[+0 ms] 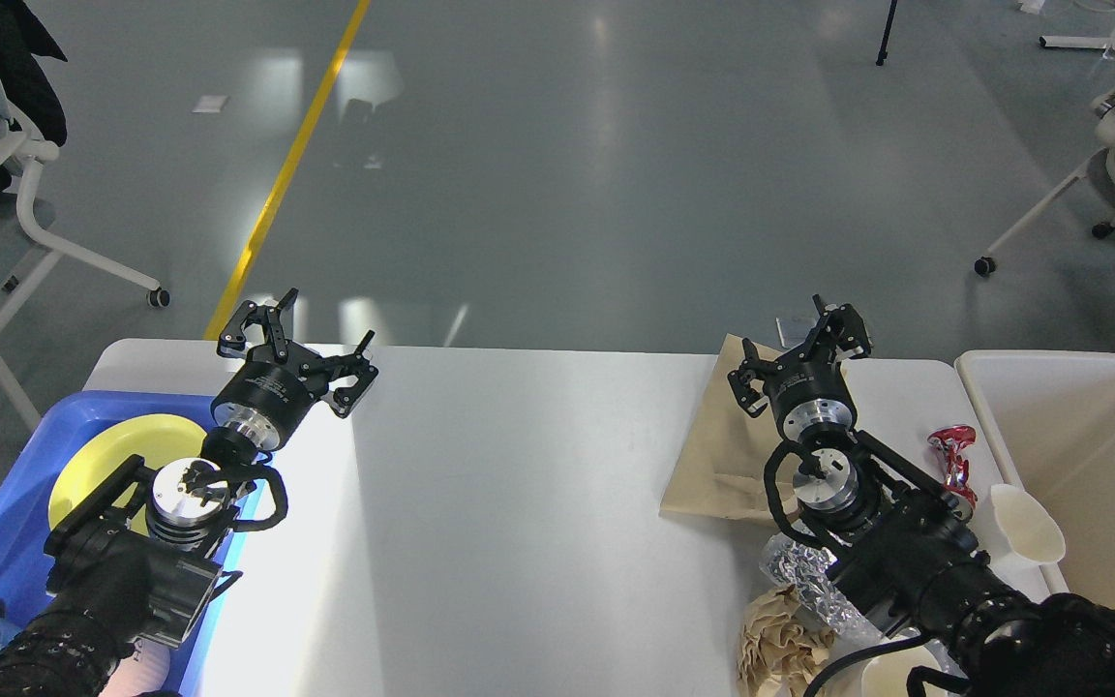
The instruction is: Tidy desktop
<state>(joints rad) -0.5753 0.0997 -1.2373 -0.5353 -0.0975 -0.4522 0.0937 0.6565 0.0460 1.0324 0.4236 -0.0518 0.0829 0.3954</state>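
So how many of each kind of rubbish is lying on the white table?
Brown paper bag: 1
Crumpled brown paper: 1
Foil ball: 1
Squashed red can: 1
White paper cups: 2
Total: 6

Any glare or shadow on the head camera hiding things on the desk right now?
Head view: a bright glare patch washes out the desktop just right of the left gripper, by the blue tray; the middle is evenly lit, with soft ceiling-light reflections on the floor beyond. The right gripper over the brown paper bag stays sharp.
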